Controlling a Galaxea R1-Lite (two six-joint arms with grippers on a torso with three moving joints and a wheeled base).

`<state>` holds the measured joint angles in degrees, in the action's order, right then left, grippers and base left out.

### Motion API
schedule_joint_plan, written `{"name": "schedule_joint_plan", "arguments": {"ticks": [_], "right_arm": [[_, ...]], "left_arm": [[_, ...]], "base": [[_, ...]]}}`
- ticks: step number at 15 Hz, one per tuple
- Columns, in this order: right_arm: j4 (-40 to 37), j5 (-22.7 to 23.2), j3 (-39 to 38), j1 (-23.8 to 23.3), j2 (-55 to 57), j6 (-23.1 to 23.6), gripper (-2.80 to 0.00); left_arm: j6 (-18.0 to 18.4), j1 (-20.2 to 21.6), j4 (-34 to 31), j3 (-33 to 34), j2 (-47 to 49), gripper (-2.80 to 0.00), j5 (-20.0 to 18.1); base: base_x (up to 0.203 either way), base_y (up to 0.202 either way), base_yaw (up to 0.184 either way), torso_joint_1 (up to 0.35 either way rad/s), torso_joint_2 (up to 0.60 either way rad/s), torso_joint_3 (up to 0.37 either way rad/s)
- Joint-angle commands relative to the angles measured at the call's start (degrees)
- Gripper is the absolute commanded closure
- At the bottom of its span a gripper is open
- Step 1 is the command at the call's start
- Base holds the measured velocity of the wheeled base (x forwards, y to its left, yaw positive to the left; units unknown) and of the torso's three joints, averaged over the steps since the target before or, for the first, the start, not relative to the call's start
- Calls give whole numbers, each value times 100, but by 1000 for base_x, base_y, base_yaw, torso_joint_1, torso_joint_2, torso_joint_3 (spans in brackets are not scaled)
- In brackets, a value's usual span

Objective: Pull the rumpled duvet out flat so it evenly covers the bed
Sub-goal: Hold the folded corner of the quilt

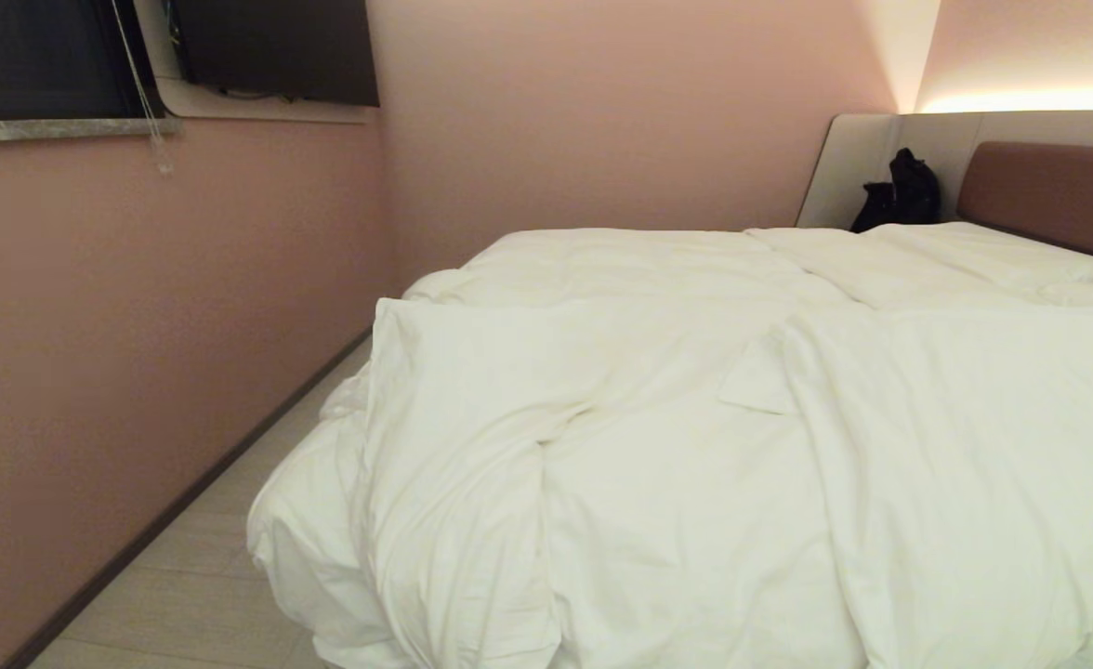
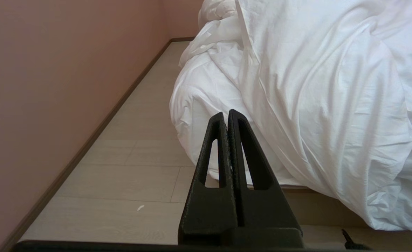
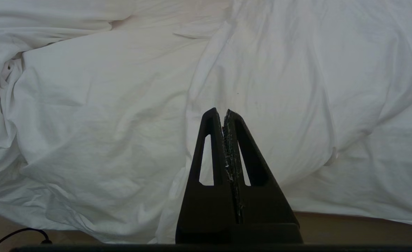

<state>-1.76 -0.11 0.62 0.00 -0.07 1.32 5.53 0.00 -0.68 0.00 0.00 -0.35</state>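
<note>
White, puffy cotton is filling nearly everything in front of you: the duvet (image 1: 658, 446) is lying bunched over the foot end of the bed (image 1: 1048, 186), and nothing else is sitting on that near part of it. Nearest to you, your left gripper (image 2: 226, 113) is pointing at the bed's near left corner with its two black fingers pressed together, holding nothing and not touching the fabric. Your right gripper (image 3: 222, 111) is facing the drooping front of the duvet, its fingers likewise pressed together and empty. Neither arm is showing in the head view.

Looking at the duvet itself, it is hanging in soft, heavy folds over the foot edge, spilling lower at the left corner, where it is bulging out above the pale plank floor (image 1: 203, 567). A thick fold is running down its near left part, and a small flap is turning up near the middle. The right half is draping in long diagonal wrinkles.

Further back, the bedding is lying flatter, with a seam-like ridge crossing toward the brown headboard (image 1: 1058, 190). A black bag (image 1: 900, 195) is standing against the pale grey surround beside the headboard. The pink wall (image 1: 138, 325) is running along the left, close to the bed.
</note>
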Motion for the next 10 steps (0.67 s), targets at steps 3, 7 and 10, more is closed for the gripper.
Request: {"name": "schedule_joint_plan", "arguments": {"ticks": [3, 7, 10], "right_arm": [[0, 11, -1, 0, 7, 11, 0], [0, 20, -1, 0, 7, 53, 0], [0, 20, -1, 0, 7, 44, 0]], "left_arm": [[-30, 0, 3, 0, 0, 0, -6], [-348, 0, -30, -228, 11, 0, -20], [-1088, -8, -436, -1455, 613, 0, -242]], "base": [[0, 0, 0, 0, 0, 0], [0, 0, 0, 0, 0, 0], [0, 0, 0, 0, 0, 0]]}}
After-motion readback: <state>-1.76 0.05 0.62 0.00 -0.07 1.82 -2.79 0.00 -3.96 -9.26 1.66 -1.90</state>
